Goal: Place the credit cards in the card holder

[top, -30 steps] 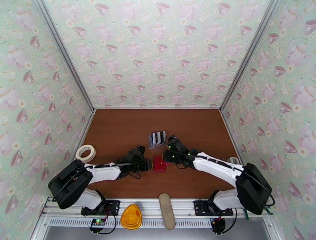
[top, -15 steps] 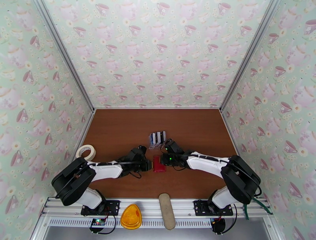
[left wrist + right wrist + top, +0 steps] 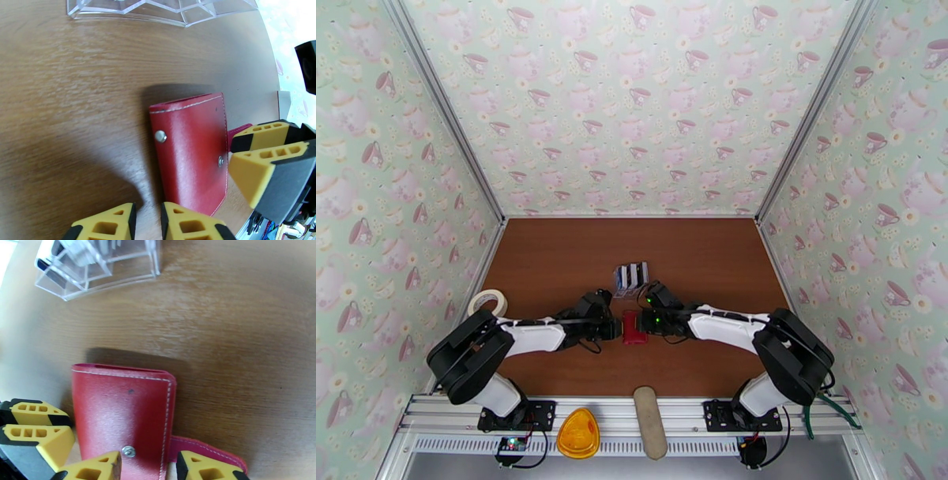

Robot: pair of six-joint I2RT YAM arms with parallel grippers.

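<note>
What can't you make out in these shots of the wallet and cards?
- Pockets of the card holder: hidden by its folded cover, wrist views.
- Number of credit cards: too small from above; cut off in right wrist view.
- Whether left gripper touches the holder: its finger covers that corner, left wrist view.

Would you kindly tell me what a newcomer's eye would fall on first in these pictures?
The red wallet lies folded in the middle of the brown table, with the left tool and the right tool at its two sides. Just behind it is a clear plastic stand holding dark and white cards, and teacup wallpaper covers the walls all round.
</note>
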